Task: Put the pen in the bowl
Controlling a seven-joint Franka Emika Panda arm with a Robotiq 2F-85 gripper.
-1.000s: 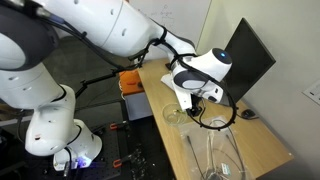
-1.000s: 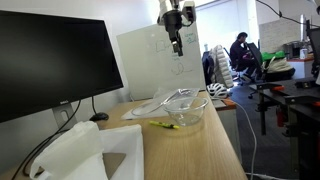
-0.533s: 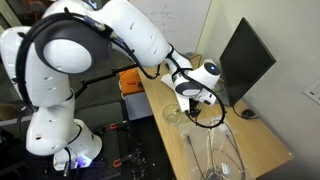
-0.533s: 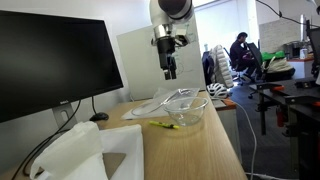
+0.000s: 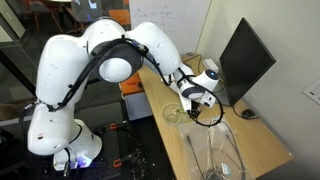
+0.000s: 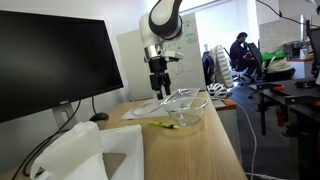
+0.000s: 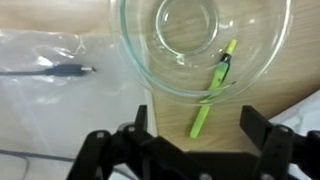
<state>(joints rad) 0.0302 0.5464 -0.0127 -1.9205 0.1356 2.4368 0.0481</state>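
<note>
The gripper hung above the table beside the glass bowl with its fingers spread wide, holding nothing. The green pen lay partly under the bowl's near rim. One end showed through the glass and the other lay outside it.

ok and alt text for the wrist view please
A green pen lies partly under the near rim of a clear glass bowl on a wooden table, seen from above. The open gripper hangs over the pen's lower end; clear plastic lies left.
</note>
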